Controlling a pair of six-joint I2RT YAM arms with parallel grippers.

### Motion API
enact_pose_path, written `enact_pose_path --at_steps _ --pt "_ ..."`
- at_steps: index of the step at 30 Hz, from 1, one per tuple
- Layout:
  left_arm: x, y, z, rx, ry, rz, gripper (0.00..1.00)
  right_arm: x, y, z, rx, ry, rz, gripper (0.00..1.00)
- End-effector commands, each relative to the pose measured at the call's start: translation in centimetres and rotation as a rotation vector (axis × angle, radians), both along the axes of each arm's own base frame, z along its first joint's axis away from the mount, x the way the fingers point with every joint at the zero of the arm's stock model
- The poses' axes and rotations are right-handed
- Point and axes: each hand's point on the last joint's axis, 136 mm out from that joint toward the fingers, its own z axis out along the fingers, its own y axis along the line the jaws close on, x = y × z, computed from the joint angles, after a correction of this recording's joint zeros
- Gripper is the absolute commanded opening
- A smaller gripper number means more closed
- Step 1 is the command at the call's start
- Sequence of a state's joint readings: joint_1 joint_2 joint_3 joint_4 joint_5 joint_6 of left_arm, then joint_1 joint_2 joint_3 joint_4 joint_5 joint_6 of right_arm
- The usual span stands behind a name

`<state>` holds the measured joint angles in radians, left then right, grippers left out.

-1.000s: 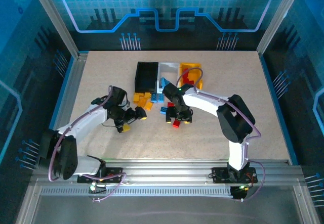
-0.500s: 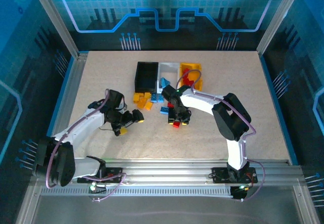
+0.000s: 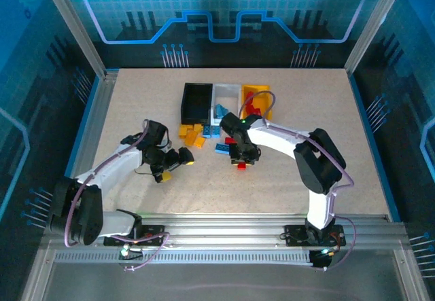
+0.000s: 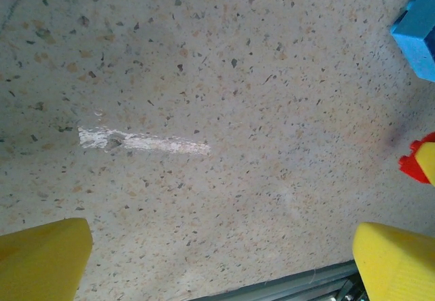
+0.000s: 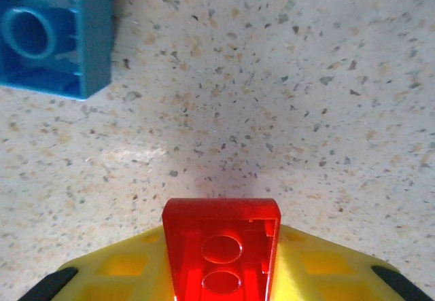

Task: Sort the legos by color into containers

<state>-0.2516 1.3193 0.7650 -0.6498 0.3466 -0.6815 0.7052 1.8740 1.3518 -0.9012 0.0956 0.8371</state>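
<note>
My right gripper (image 3: 241, 160) is shut on a red lego (image 5: 221, 246), which sits between its yellow pads (image 5: 115, 270) close over the table. An upturned blue lego (image 5: 54, 36) lies just beyond it to the left. My left gripper (image 3: 178, 166) stands open over bare table, nothing between its yellow fingertips (image 4: 41, 257). A blue lego (image 4: 418, 29) and a red one (image 4: 411, 165) show at that view's right edge. The black container (image 3: 197, 102), white container (image 3: 226, 97) and yellow container (image 3: 256, 97) stand in a row at the back. Red legos lie in the yellow one.
Several orange legos (image 3: 192, 134) and blue legos (image 3: 212, 132) lie scattered in front of the containers, between the two arms. A metal rail (image 3: 224, 223) runs along the table's near edge.
My right gripper has closed on the red lego and shifted slightly. My left arm drew back a little toward the near edge, its gripper still open.
</note>
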Motion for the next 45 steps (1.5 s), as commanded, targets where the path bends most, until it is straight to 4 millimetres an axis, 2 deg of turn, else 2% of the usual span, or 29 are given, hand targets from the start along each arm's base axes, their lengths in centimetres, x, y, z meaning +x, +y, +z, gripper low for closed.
enact_pose_path --at_steps 1,5,9,15,18,22,27,31,35,39,42,45 --pt "0.6 -0.5 0.5 -0.029 0.0 0.007 0.99 1.2 -1.9 3.2 0.021 -0.058 -0.026 0.36" --pt "0.8 -0.6 0.4 -0.033 0.003 0.004 0.99 4.0 -3.8 6.0 0.096 -0.115 -0.102 0.35" --pt "1.1 -0.7 0.5 -0.036 -0.001 0.002 0.99 7.8 -5.5 8.9 0.164 -0.178 -0.155 0.34" --pt "1.6 -0.9 0.7 -0.039 0.0 -0.008 0.99 13.4 -7.3 11.3 0.206 -0.242 -0.199 0.34" --pt "1.7 -1.0 0.7 -0.04 0.005 -0.011 0.99 16.2 -8.1 11.1 0.204 -0.255 -0.219 0.34" --pt "1.6 -0.9 0.6 -0.036 0.014 -0.016 0.99 19.5 -8.7 9.8 0.219 -0.24 -0.247 0.34" --pt "1.7 -0.8 0.9 -0.02 0.012 -0.04 0.99 22.4 -8.6 7.7 0.229 -0.211 -0.25 0.35" --pt "2.0 -1.5 1.2 0.004 0.005 -0.091 0.99 23.4 -8.4 6.4 0.228 -0.192 -0.246 0.38" --pt "2.4 -3.1 1.4 0.047 -0.014 -0.186 0.99 23.6 -8.5 6.3 0.234 -0.191 -0.252 0.4" --pt "3.5 -5.6 1.7 0.05 -0.05 -0.279 0.99 23.2 -8.7 6.0 0.223 -0.175 -0.246 0.52" --pt "4.6 -7.3 2.3 0.062 -0.085 -0.349 0.99 22.5 -9.0 6.7 0.219 -0.178 -0.24 0.6" --pt "5.7 -8.8 2.4 0.094 -0.106 -0.418 0.99 21.2 -9.2 7.9 0.226 -0.191 -0.244 0.63"
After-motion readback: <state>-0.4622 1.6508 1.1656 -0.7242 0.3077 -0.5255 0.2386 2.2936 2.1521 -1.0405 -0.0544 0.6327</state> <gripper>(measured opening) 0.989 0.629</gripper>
